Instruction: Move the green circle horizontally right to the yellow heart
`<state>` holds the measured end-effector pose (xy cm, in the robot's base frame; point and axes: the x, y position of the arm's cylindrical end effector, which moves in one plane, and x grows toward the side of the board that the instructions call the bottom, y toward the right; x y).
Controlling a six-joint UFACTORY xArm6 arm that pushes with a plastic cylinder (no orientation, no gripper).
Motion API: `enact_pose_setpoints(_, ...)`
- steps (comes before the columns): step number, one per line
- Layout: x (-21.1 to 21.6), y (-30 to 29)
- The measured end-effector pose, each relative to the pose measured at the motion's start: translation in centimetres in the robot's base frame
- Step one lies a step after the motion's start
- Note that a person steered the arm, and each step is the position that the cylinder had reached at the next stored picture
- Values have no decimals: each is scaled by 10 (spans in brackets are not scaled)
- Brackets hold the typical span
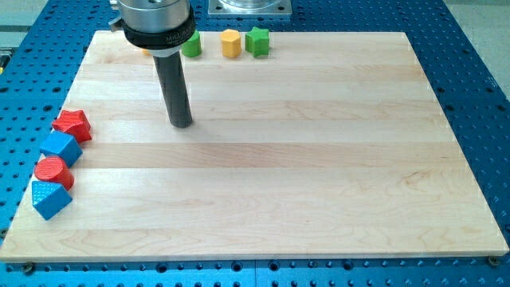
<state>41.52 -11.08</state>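
Observation:
A green block (191, 45), likely the green circle, sits at the view's top, partly hidden behind the arm's collar. To its right lies a yellow block (231, 43); its shape reads as hexagonal, not clearly a heart. A green star (257, 41) stands just right of the yellow block. My tip (182, 124) rests on the board below the green circle, well apart from all blocks.
At the board's left edge lie a red star (74, 125), a blue cube (61, 148), a red cylinder (53, 171) and a blue triangular block (49, 198). The wooden board (319, 159) sits on a blue perforated table.

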Motion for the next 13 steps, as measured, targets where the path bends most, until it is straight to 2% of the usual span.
enact_pose_setpoints(3, 14, 8)
enact_pose_setpoints(4, -29, 31)
enact_pose_setpoints(5, -35, 115)
enact_pose_setpoints(6, -33, 170)
enact_pose_setpoints(7, -36, 166)
enact_pose_setpoints(8, -62, 185)
enact_pose_setpoints(9, -110, 212)
enact_pose_setpoints(11, -210, 198)
enact_pose_setpoints(12, -222, 193)
enact_pose_setpoints(13, -222, 134)
